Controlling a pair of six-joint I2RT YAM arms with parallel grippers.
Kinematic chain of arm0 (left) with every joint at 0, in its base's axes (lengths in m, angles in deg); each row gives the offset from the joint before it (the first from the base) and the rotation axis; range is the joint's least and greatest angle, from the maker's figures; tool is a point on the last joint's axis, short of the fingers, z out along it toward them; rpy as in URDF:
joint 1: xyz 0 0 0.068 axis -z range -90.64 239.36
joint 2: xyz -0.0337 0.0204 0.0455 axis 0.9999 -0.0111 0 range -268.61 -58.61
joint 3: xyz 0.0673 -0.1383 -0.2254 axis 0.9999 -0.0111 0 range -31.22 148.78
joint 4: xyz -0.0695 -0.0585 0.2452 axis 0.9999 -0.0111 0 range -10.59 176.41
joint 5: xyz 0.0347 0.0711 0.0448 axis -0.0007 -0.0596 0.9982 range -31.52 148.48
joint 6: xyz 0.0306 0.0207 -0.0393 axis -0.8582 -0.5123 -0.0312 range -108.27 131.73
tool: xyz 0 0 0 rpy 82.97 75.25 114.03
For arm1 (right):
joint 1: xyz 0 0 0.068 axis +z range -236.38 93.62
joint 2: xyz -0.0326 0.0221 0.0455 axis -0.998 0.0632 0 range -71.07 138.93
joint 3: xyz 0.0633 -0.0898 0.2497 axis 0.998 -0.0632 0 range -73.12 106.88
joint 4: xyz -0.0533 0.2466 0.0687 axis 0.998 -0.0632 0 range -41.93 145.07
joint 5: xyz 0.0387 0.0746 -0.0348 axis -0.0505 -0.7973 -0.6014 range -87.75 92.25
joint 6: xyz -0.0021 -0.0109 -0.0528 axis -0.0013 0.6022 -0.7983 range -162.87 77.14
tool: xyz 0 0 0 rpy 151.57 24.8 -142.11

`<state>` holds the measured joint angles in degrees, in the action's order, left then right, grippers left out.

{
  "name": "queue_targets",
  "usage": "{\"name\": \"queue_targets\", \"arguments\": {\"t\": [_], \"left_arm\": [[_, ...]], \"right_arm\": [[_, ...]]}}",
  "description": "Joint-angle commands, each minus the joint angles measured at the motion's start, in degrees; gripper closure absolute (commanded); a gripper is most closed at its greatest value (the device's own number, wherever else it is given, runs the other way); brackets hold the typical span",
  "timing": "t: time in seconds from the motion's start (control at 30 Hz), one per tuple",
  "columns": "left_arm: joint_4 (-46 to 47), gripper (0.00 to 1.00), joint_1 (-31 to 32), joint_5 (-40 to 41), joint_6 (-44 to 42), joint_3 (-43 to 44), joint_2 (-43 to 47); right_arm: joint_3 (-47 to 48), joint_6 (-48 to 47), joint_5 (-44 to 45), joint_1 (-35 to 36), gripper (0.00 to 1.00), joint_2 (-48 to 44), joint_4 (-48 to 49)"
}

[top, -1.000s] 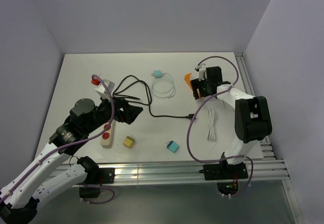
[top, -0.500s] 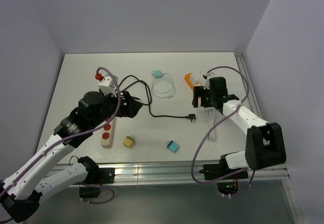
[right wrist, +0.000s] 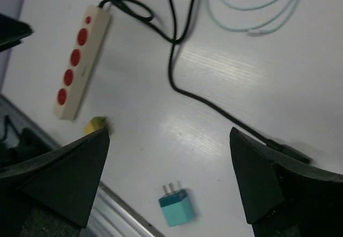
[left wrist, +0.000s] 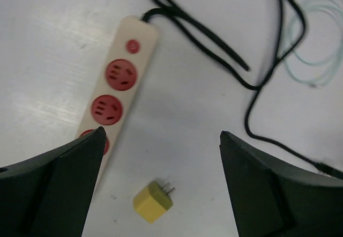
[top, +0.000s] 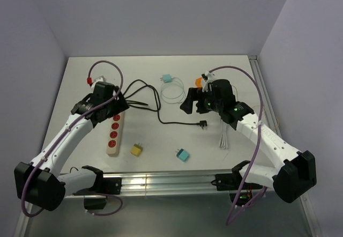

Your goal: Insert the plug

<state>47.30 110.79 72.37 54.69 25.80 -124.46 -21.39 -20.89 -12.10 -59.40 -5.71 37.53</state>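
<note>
A white tabletop (top: 80, 87) sits between pale lilac walls, and I work over it with both arms. On the left, my left pincer (top: 110, 104) hangs over the far end of the power strip (top: 114, 132) with its jaws spread wide and nothing between them; its wrist camera looks down through that gap (left wrist: 161, 135) onto bare surface beside the strip's red sockets. The beige strip lies lengthwise, and a small yellow adapter (top: 136, 149) rests just to the right of its near end, prongs up in the wrist view. A black cord (top: 140, 89) leaves the strip's far end, loops across the middle and ends in the black plug (top: 202, 123), which lies loose on the tabletop, well apart from the strip and touched by neither pincer. A teal adapter (top: 183, 155) sits nearer the front edge, and another teal adapter (top: 166, 79) with a pale coiled cable (top: 172, 93) lies further back. My right pincer (top: 190, 101) hovers above and just behind the plug, likewise wide open and empty (right wrist: 169, 132). A white cable (top: 224, 132) lies at the right.
</note>
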Motion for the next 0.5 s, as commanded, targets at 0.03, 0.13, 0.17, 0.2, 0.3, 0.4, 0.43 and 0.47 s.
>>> {"name": "queue_targets", "arguments": {"t": [0.03, 0.13, 0.17, 0.2, 0.3, 0.4, 0.43, 0.47], "left_arm": [[-3.8, 0.07, -6.2, 0.7, 9.9, -3.2, -0.2], [-6.1, 0.05, -7.3, 2.4, 14.4, -4.4, -1.2], [-7.2, 0.04, -7.4, 4.0, 15.8, -4.7, -1.4], [-8.4, 0.03, -7.4, 4.8, 19.1, -5.2, -1.4], [-12.2, 0.05, -7.7, 7.9, 28.0, -8.2, -1.7], [-11.5, 0.06, -7.9, 6.4, 32.6, -10.9, -1.0], [-10.3, 0.06, -7.9, 6.2, 33.5, -13.5, 0.2], [-9.4, 0.07, -8.1, 5.9, 34.2, -14.6, 0.6]], "right_arm": [[-3.4, 4.3, -13.1, -0.1, 0.0, -1.0, 5.7], [-5.9, 6.1, -14.0, 0.0, 0.0, -1.4, 8.9], [-5.8, 6.1, -12.6, 0.1, 0.0, -1.1, 7.7], [-5.8, 5.9, -12.2, 0.0, 0.0, -1.1, 7.1], [-5.5, 4.0, -12.6, 0.0, 0.0, -1.2, 5.0], [-5.6, 1.9, -14.1, 0.1, 0.0, -2.2, 4.4], [-6.0, 1.7, -14.4, 0.0, 0.0, -2.6, 4.6], [-6.2, 1.5, -15.4, 0.0, 0.0, -3.6, 4.7]]}}
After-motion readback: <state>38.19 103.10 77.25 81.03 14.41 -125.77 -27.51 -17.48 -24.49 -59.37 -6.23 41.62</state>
